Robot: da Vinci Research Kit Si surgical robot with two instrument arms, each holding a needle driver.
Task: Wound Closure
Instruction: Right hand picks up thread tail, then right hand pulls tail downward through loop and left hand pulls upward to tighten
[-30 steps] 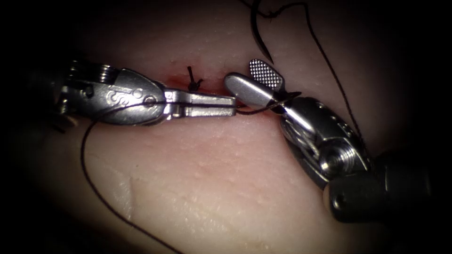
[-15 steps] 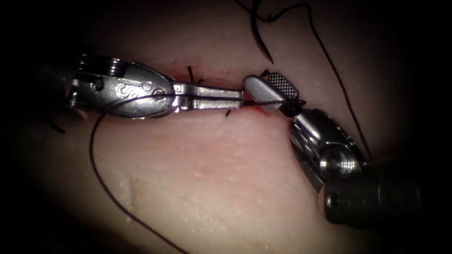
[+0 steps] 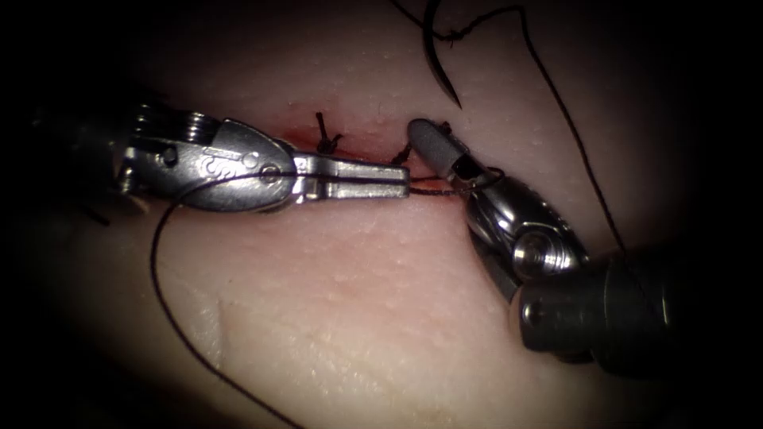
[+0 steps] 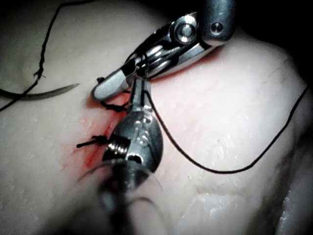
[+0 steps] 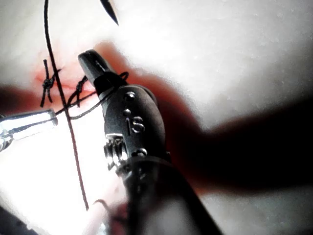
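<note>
The pale pork tissue (image 3: 358, 318) carries a reddened cut. The silver left tool (image 3: 401, 181) has its jaws clamped on dark thread (image 3: 159, 270). The silver right tool (image 3: 433, 143) has closed jaws wrapped by thread. Farther off, the curved dark needle (image 3: 439, 63) lies free.

I count two tools of mine: my left tool (image 3: 401, 179) and my right tool (image 3: 429, 141). There is one needle (image 3: 439, 59), one long thread (image 3: 568, 131), and one piece of tissue (image 3: 381, 294) bearing one cut (image 3: 350, 143). On that cut I see one finished knot (image 3: 324, 137) with two short cut ends standing up from it.
</note>
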